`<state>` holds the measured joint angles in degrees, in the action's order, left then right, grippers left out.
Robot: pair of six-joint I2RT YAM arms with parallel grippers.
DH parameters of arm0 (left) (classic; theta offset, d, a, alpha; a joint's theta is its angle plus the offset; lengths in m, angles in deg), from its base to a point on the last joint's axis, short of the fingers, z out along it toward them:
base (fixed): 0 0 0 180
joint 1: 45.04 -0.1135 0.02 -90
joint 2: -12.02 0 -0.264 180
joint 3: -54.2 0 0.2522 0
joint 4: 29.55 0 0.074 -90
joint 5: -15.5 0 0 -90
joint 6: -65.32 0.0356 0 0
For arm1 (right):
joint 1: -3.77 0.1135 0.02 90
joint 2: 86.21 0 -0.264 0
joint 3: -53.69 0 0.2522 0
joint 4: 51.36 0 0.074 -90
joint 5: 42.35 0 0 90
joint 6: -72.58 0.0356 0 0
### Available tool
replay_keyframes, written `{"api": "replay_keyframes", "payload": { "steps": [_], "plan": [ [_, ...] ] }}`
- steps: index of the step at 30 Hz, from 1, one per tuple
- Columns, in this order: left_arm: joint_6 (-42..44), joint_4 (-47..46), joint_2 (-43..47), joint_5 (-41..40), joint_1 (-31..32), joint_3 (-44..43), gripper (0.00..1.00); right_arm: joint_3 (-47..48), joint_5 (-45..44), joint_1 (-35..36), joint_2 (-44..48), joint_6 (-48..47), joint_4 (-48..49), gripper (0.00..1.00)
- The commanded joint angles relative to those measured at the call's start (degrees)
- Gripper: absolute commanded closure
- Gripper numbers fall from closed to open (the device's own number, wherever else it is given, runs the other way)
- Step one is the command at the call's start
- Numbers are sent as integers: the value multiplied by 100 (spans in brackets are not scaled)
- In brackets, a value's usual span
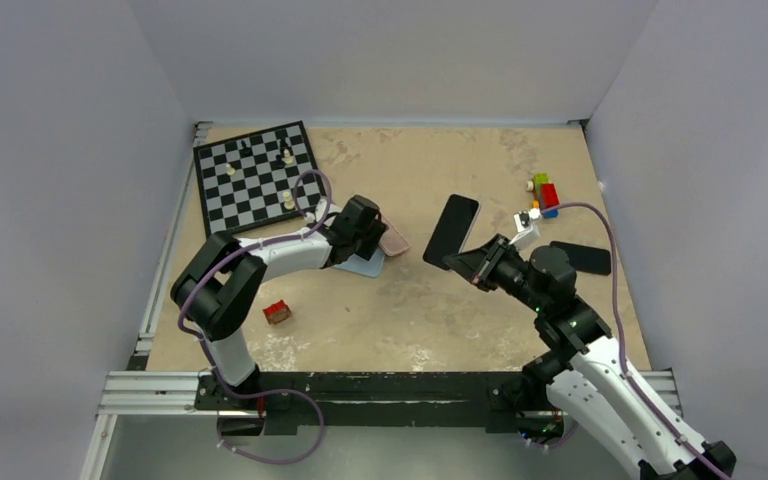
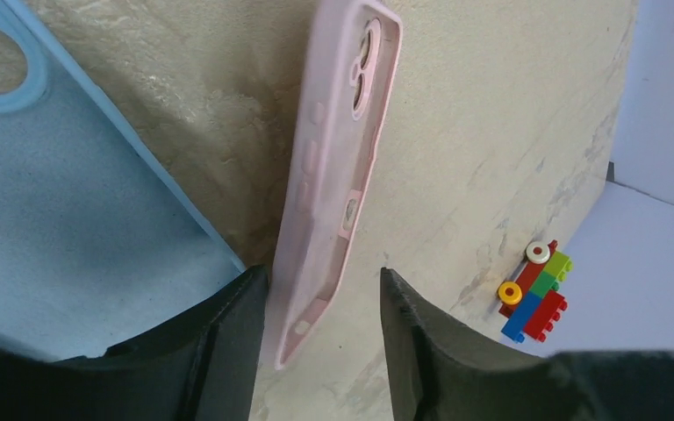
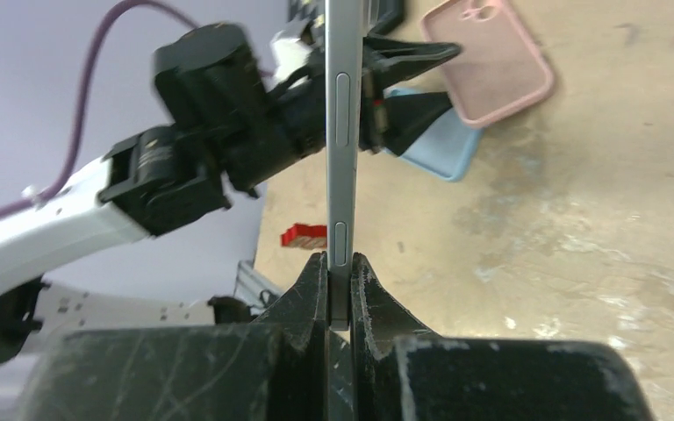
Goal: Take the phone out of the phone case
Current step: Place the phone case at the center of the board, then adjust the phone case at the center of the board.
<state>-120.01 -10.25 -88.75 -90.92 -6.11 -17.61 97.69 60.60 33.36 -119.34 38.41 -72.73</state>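
My right gripper (image 1: 472, 264) is shut on one end of a dark phone (image 1: 452, 229) and holds it bare and roughly flat, screen up, above the table. In the right wrist view the phone (image 3: 342, 132) shows edge-on between the shut fingers (image 3: 311, 285). The empty pink case (image 1: 394, 241) is tipped up on edge at my left gripper (image 1: 368, 232). In the left wrist view the pink case (image 2: 338, 167) reaches in between the open fingers (image 2: 237, 324), close to the left one. It also shows in the right wrist view (image 3: 491, 57).
A light blue case (image 1: 366, 264) lies under the left gripper, also in the left wrist view (image 2: 61, 202). A second black phone (image 1: 580, 257) lies at the right. Toy bricks (image 1: 544, 194), a red brick (image 1: 277, 312) and a chessboard (image 1: 255, 176) with pieces are on the table.
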Motion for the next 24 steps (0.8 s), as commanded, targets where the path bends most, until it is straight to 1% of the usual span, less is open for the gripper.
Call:
{"api": "replay_keyframes", "payload": {
  "steps": [1, 4, 5, 6, 10, 12, 15, 18, 21, 24],
  "plan": [
    [-44, -62, 124, 166, 11, -169, 39, -26, -35, -580, -142, -18, 138, 100],
    [107, -187, 277, 262, 5, -119, 29, -94, -93, -910, -168, -37, -10, 100],
    [177, -251, 330, 331, -1, -105, 23, -90, -186, -1001, -172, -77, -107, 100],
    [220, -328, 369, 441, -17, -103, 20, -58, -291, -1091, -187, -102, -243, 100],
    [344, -333, 602, 850, -51, -118, 11, 109, -563, -1412, -355, -205, -783, 100],
    [453, -414, 727, 917, -57, -120, 11, 150, -608, -1473, -371, -251, -847, 100],
    [485, -210, 785, 1023, -105, -174, 12, 238, -609, -1491, -357, -224, -864, 100],
    [651, 62, 884, 668, -120, -170, 13, 334, -571, -1491, -312, -165, -888, 100],
    [885, 56, 792, 381, -186, -177, 13, 353, -515, -1491, -263, -111, -876, 100],
    [1113, 80, 622, 237, -326, -279, 17, 343, -443, -1492, -174, -90, -903, 100]
  ]
}}
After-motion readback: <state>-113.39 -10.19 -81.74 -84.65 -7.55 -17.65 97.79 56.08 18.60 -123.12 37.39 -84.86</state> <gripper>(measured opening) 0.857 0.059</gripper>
